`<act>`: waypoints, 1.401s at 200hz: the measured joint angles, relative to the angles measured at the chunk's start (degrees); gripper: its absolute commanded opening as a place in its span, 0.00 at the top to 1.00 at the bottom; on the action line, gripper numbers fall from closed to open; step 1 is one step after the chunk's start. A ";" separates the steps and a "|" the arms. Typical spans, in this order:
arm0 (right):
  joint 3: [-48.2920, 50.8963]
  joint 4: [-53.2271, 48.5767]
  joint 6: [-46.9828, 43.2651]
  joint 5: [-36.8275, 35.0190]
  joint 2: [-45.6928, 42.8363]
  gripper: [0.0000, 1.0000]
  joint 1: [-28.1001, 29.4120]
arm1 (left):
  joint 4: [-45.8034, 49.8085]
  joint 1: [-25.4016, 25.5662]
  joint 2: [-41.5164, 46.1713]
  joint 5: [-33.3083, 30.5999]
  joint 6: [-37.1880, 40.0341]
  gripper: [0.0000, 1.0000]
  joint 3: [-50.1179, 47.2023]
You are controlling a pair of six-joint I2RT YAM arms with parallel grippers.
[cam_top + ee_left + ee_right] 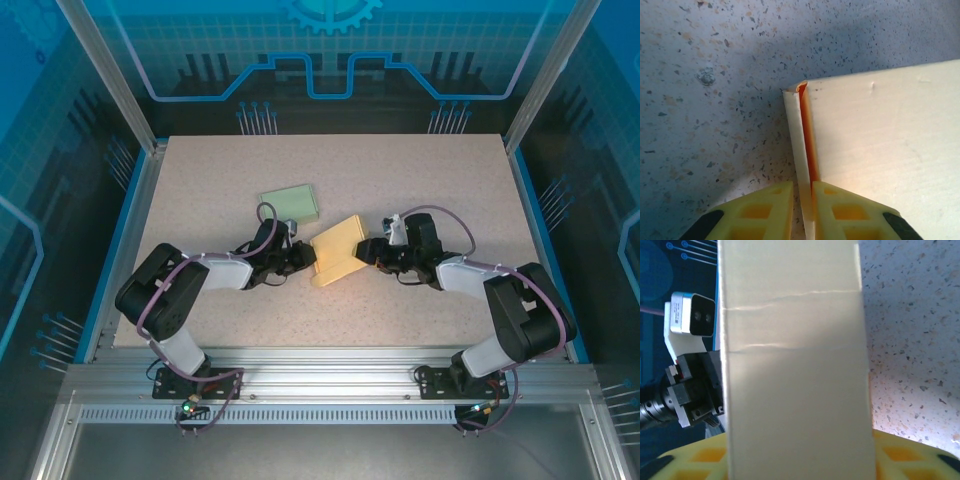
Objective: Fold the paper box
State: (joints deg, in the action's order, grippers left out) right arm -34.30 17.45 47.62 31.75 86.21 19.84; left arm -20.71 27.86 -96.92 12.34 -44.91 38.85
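- Yellow fingers (765,212) of the left gripper (802,200) are part open around a thin flap edge of the paper box (880,140), visible only from its own wrist.
- From the right gripper (800,455), a broad creased panel spans its fingers; whether it grips cannot be told.
- Overhead, the box lies between both grippers, with a green box (290,204) just beyond the left one on the table (430,180).

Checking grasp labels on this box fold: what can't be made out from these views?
Right wrist view: the pale yellow paper box covers the gap of the right pincer, so open or gripping can't be told.
Left wrist view: the bottom edge cuts off most of the left pincer.
Top view: both pincer tips too small to read; so is detail on the flat green paper box.
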 measured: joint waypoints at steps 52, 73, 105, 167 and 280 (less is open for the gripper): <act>0.00 -0.24 0.46 0.22 -0.13 0.61 0.04 | 4.07 -0.09 1.97 -0.09 1.36 0.67 0.39; 0.20 -0.59 2.05 -0.52 -1.42 0.61 0.02 | 5.49 -0.17 5.11 -0.26 2.34 0.56 0.28; 0.57 -4.48 5.95 -2.43 -7.15 0.61 0.04 | 1.88 0.39 15.13 -3.08 7.34 0.40 -3.30; 0.57 -16.83 10.08 -7.48 -20.48 0.60 0.04 | -24.63 19.17 27.78 -16.55 49.42 0.03 -20.50; 0.61 -23.47 13.92 -12.15 -26.32 0.60 2.29 | -54.05 31.10 -8.15 -45.24 98.95 0.01 -7.45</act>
State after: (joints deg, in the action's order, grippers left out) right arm -33.69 -6.02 61.54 19.59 59.90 22.13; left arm -74.76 58.96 -105.08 -32.91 54.04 31.40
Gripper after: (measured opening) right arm 0.411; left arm 0.988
